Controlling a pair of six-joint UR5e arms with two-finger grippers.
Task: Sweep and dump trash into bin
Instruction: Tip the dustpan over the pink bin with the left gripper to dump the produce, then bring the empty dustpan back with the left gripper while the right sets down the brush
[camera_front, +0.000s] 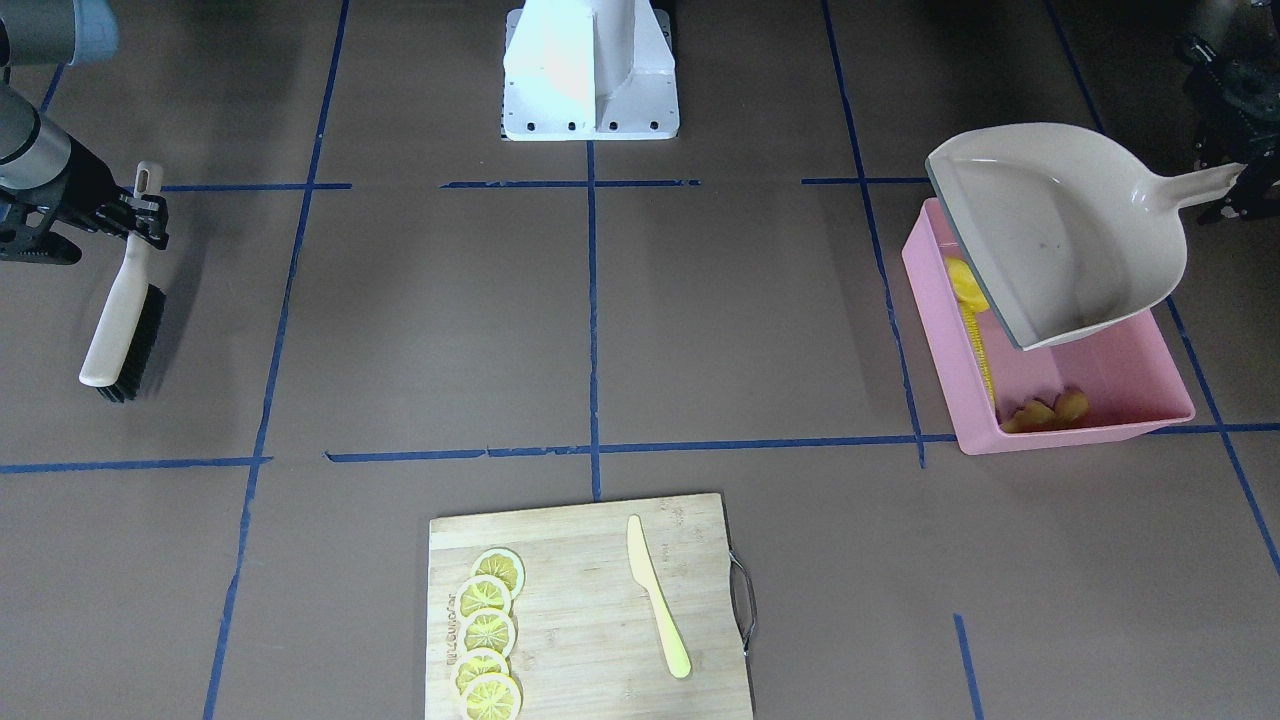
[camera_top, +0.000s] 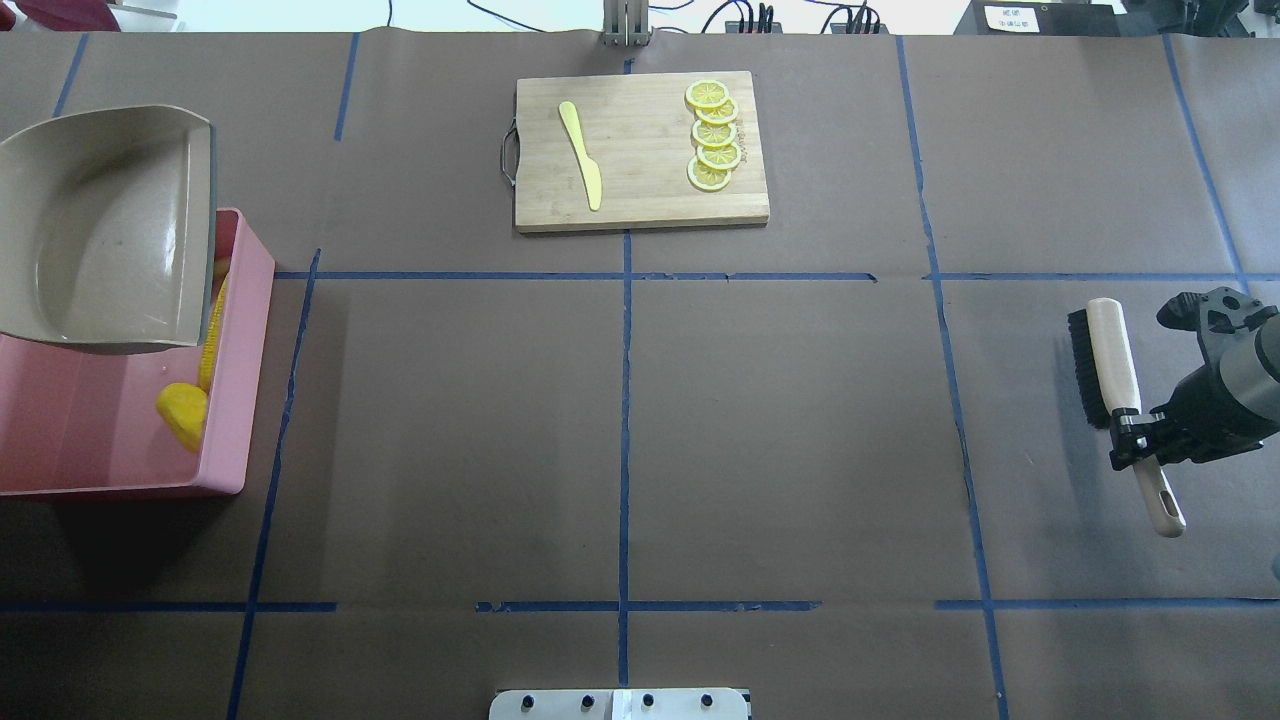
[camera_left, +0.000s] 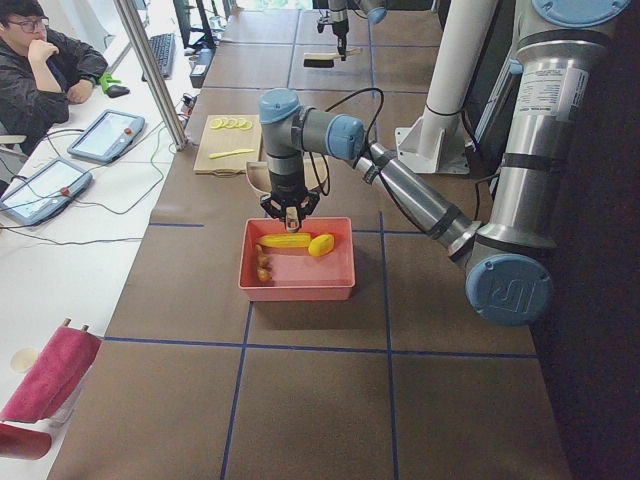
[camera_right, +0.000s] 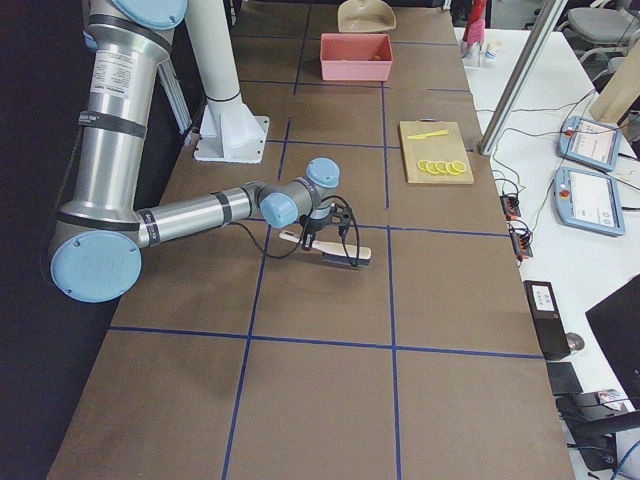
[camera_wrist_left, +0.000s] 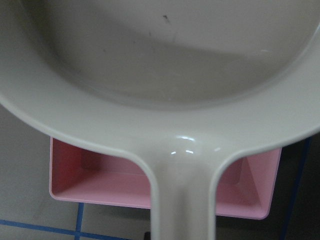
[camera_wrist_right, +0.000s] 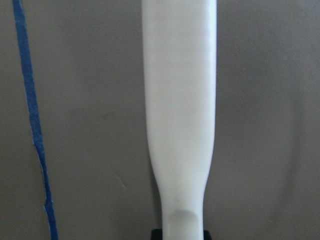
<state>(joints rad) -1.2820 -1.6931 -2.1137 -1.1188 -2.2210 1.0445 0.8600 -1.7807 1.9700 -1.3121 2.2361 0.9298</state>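
The pink bin (camera_front: 1080, 432) stands at my left end of the table, also in the overhead view (camera_top: 240, 400). In it lie the corn cob (camera_front: 980, 345), the yellow potato-like lump (camera_front: 965, 280) and the tan ginger root (camera_front: 1050, 410). My left gripper (camera_front: 1235, 185) is shut on the handle of the beige dustpan (camera_front: 1060, 230), held tilted over the bin; its pan looks empty (camera_wrist_left: 165, 60). My right gripper (camera_front: 140, 215) is shut on the handle of a brush (camera_front: 125, 320), low over the table at my far right (camera_top: 1105, 360).
A wooden cutting board (camera_front: 590, 600) with several lemon slices (camera_front: 488, 630) and a yellow plastic knife (camera_front: 655, 595) lies at the far middle edge. The robot's white base (camera_front: 590, 70) stands at the near middle. An operator (camera_left: 40, 70) sits beyond the table.
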